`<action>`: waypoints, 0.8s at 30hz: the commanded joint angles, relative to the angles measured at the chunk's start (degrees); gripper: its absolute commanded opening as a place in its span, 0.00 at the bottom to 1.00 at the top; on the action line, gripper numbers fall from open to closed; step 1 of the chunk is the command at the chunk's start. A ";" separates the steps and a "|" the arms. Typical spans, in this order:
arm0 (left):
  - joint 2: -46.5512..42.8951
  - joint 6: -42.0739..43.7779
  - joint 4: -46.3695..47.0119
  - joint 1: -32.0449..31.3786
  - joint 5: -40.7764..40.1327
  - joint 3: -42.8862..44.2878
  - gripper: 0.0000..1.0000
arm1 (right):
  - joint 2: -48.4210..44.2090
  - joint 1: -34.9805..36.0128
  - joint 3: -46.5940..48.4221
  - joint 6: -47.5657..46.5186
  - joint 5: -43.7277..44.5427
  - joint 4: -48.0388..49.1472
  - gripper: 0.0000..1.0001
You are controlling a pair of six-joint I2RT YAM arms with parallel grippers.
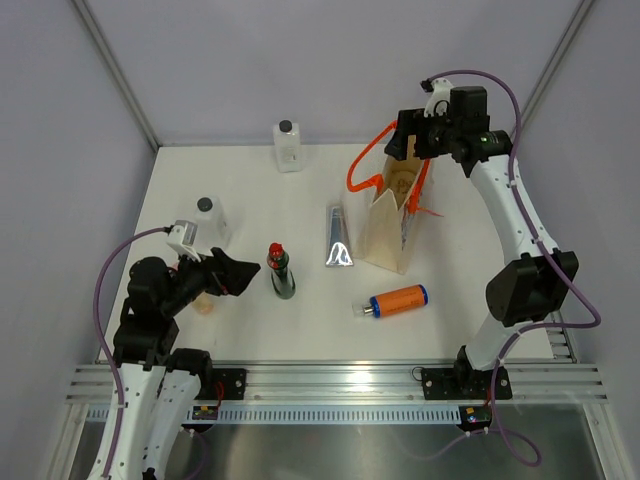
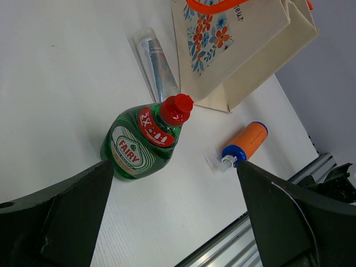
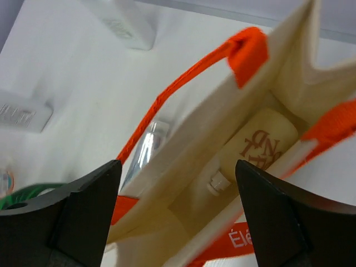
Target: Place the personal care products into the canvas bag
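The peach bottle (image 1: pixel 204 301) is mostly hidden beneath the left gripper (image 1: pixel 243 278), whose jaws stand wide and empty, with the upright green bottle (image 1: pixel 281 272) just at their 3 o'clock. Inside the canvas bag (image 1: pixel 385 225), standing at 1 o'clock, a cream bottle (image 3: pixel 260 143) shows only in part. The right gripper (image 1: pixel 415 140) hangs over the bag's mouth, spread, holding nothing. The orange bottle (image 1: pixel 398 300) lies flat, its long axis running 8 to 2 o'clock.

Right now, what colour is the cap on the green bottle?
Red cap, clearest in the left wrist view.
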 commanded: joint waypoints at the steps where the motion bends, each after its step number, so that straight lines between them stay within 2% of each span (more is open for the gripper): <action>1: 0.25 -0.03 2.39 0.18 2.21 0.09 0.99 | -4.66 -1.08 1.33 -12.23 -16.81 -0.33 0.95; 4: 0.34 0.67 2.13 0.18 2.30 0.18 0.99 | -10.09 -1.08 -0.24 -26.01 -32.54 -4.71 0.97; 5: 0.42 0.93 1.86 0.18 2.30 0.18 0.99 | -11.08 -1.08 0.10 -31.97 -42.33 -8.47 0.98; 6: 0.42 1.20 1.77 0.18 2.13 0.27 0.99 | -12.13 -0.82 0.71 -47.26 -45.91 -20.43 0.98; 7: 0.60 1.29 1.69 0.18 2.12 0.36 0.99 | -12.23 -0.30 1.68 -55.41 -47.94 -27.51 0.99; 8: 0.69 1.37 1.60 0.18 2.30 0.62 0.99 | -12.14 2.41 2.56 -67.33 -45.88 -38.72 0.99; 10: 1.04 1.37 1.16 0.18 2.47 0.88 0.99 | -11.70 6.28 1.34 -76.89 -37.91 -47.14 0.98; 12: 1.04 1.02 0.63 0.18 2.21 1.84 0.99 | -14.06 11.89 -6.89 -79.23 -32.96 -47.54 0.97; 13: 1.04 1.20 -0.07 0.18 2.56 2.29 0.99 | -15.38 13.67 -10.58 -79.14 -27.37 -46.31 0.97; 14: 1.13 1.63 -0.77 0.09 2.74 2.81 0.99 | -16.87 15.42 -18.10 -78.70 -24.35 -42.65 0.97; 16: 1.83 2.51 -2.87 -0.34 3.35 4.57 0.99 | -21.44 20.00 -25.35 -77.73 -17.25 -38.50 0.98; 19: 1.83 2.87 -5.60 -1.05 2.04 5.63 0.99 | -25.32 22.55 -37.73 -78.52 -10.73 -34.45 1.00; 24: 1.22 0.32 -7.02 -1.14 -1.65 4.05 0.99 | -27.35 23.27 -48.75 -75.98 -0.87 -22.77 0.99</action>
